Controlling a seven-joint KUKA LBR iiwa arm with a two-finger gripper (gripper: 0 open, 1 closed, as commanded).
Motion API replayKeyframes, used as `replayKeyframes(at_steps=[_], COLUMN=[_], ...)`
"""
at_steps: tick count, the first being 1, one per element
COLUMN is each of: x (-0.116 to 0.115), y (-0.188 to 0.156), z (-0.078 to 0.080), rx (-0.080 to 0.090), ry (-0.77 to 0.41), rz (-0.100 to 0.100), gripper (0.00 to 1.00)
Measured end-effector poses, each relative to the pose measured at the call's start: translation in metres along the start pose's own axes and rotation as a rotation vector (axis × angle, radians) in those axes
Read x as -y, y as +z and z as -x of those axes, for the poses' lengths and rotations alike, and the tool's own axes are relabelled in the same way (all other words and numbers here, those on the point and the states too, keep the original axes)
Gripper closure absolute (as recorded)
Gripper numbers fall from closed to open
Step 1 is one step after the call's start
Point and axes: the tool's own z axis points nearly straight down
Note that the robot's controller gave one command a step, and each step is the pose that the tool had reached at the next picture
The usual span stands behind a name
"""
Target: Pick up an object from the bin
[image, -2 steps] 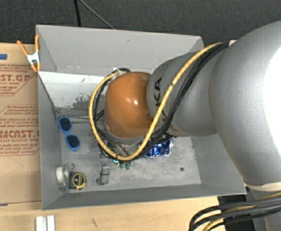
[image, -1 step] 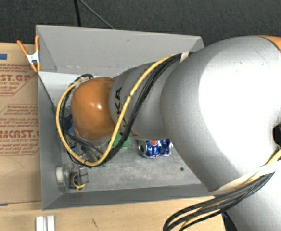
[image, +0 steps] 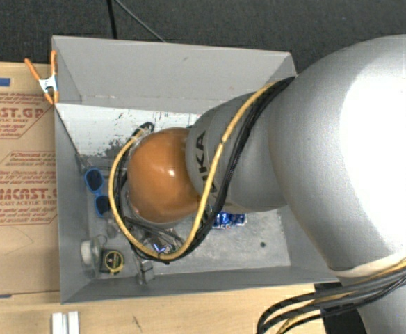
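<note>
One camera looks down on the grey metal bin [image: 168, 72] from above, tilted somewhat to one side and set close. The arm [image: 342, 158] enters from the right, nearest the lens, and covers much of the bin's floor.

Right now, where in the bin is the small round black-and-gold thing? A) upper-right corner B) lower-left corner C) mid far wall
B: the round black-and-gold thing sits in the view's lower-left corner of the bin, below the blue pieces.
</note>
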Motion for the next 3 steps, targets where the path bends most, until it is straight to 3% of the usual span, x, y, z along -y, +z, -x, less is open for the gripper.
replayKeyframes(at_steps=[1,2,3], x=[-0.022,-0.020,-0.016], y=[0.028,0.025,-0.116], z=[0.020,0.019,0.016], rx=[0.006,0.001,0.007], ry=[-0.031,-0.028,-0.045], rz=[0.001,-0.001,0.000], gripper=[0.00,1.00,1.00])
